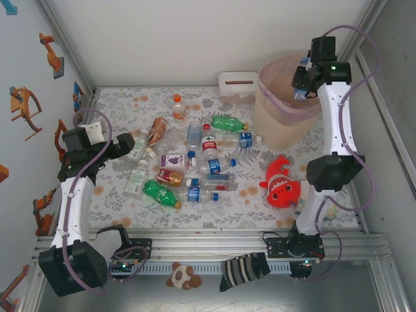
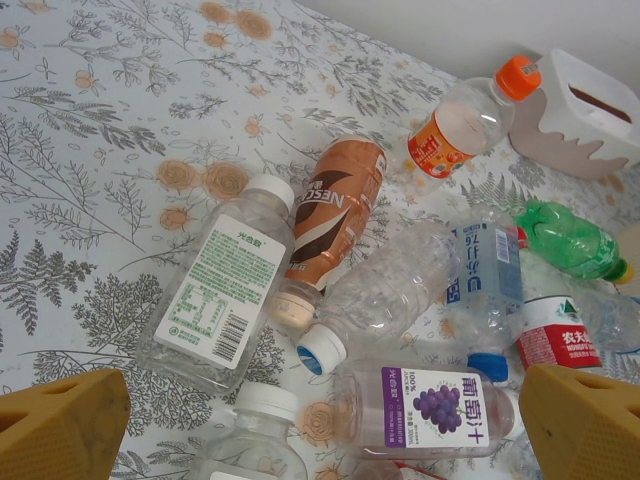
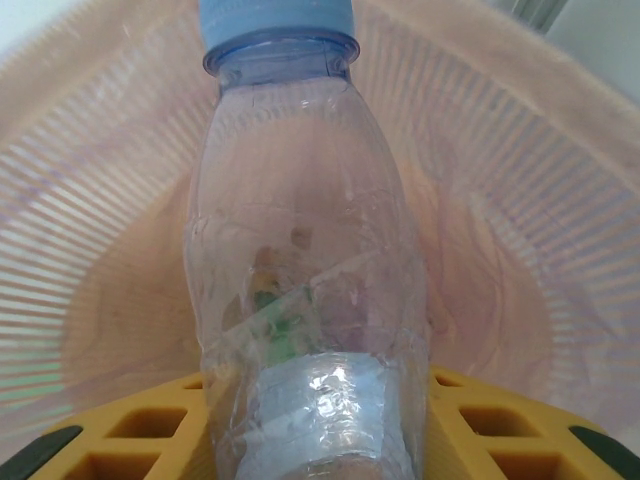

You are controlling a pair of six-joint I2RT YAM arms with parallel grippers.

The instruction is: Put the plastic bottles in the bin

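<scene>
Bin (image 1: 279, 117) sits under the outstretched right tool (image 1: 301, 90) — clamped on a clear bottle (image 3: 300, 250) — left tool (image 2: 320, 426) gaping.

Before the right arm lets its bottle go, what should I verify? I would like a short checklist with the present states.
1. Grip: right end effector shut on the clear bottle: ok.
2. Position: clear bottle over the mouth of the bin: ok.
3. Stance: bin upright: ok.
4. Other arm: left end effector open, away from the bin: ok.
5. Free room inside the bin: ok.
</scene>
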